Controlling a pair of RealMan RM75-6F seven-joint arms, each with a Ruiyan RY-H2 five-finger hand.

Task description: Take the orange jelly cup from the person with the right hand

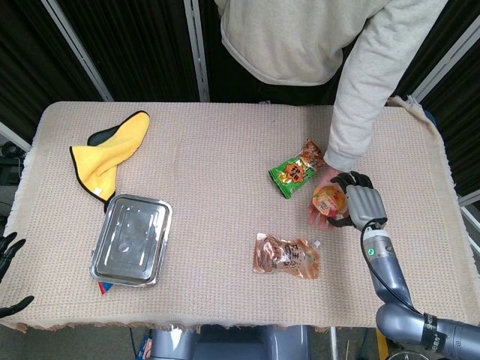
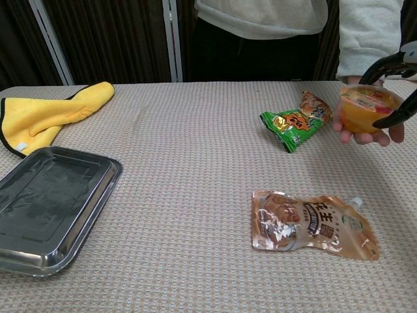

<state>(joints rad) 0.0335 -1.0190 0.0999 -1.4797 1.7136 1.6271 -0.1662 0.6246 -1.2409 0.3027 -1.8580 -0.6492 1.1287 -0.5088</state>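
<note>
The table (image 1: pixel 225 150), under a beige woven cloth, carries a steel tray (image 1: pixel 132 240) at its left with a yellow cloth (image 1: pixel 109 154) beyond it. Right of centre lie a brown drink pouch (image 1: pixel 286 256) and, farther back, a green snack packet (image 1: pixel 294 172). The person's hand (image 1: pixel 322 210) holds the orange jelly cup (image 1: pixel 329 200) just right of that packet, above the table. The right hand (image 1: pixel 361 204) is against the cup, dark fingers (image 2: pixel 384 65) curved apart around it; whether they grip it cannot be told. The left hand (image 1: pixel 7 255) hangs off the table's left edge, fingers spread.
</note>
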